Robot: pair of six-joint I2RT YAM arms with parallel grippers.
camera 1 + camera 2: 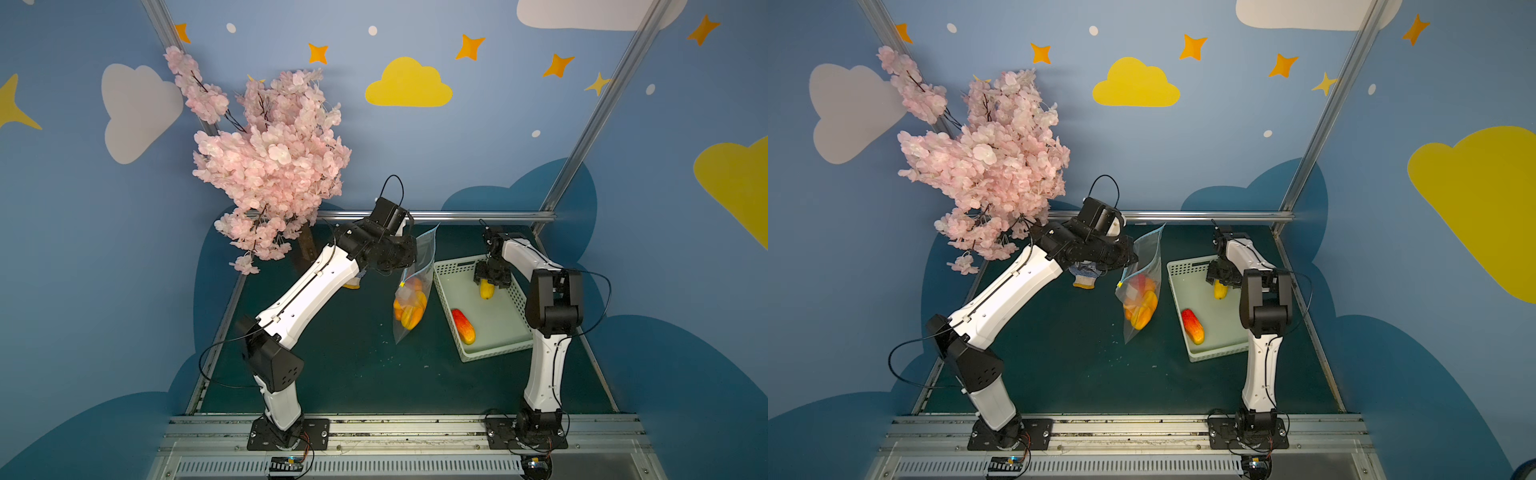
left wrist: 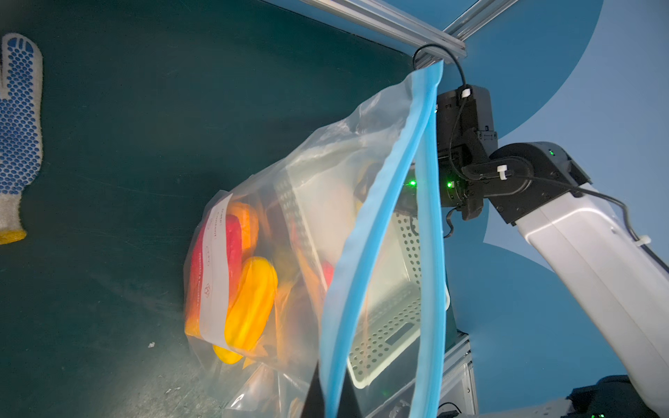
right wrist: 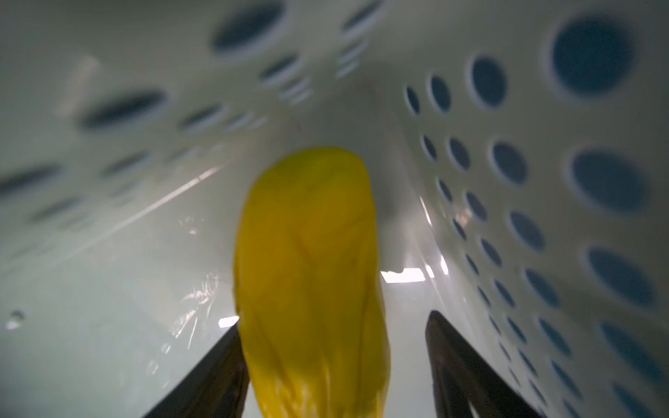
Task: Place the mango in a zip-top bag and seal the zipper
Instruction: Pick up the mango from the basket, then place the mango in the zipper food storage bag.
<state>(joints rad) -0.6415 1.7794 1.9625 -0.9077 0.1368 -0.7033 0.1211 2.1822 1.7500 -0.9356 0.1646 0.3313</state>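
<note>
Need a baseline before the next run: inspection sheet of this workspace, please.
Surface: dark green mat, a few white specks.
Job's things: zip-top bag held up, zipper unsealed, mangoes inside; yellow mango and red-yellow mango in the pale green basket.
Clutter: dotted work glove on the mat; pink blossom tree at the back.
Hands: left hand shut on the bag's zipper edge; right hand open, astride the yellow mango.
Cables: black cable loops off both arms, none seen snagged.
Surroundings: blue walls with clouds and stars; aluminium frame.
</note>
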